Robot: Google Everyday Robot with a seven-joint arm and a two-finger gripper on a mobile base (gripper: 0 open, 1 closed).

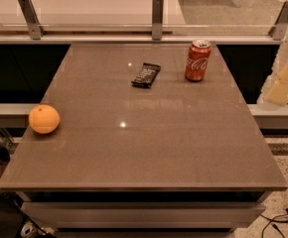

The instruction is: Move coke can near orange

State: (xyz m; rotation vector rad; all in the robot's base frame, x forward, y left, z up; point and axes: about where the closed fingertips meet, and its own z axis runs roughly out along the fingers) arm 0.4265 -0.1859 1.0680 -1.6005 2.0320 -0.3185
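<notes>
The red coke can (197,60) stands upright at the far right of the brown table (149,148). The orange (43,119) sits at the table's left edge, far from the can. My gripper (283,78) shows only as a pale shape at the right edge of the view. It is off the table's right side, to the right of the can and a little nearer than it, and touches nothing.
A flat dark wrapped snack bar (146,75) lies left of the can. A glass rail with metal posts (157,17) runs behind the table's far edge. Cables (283,217) lie on the floor at the front right.
</notes>
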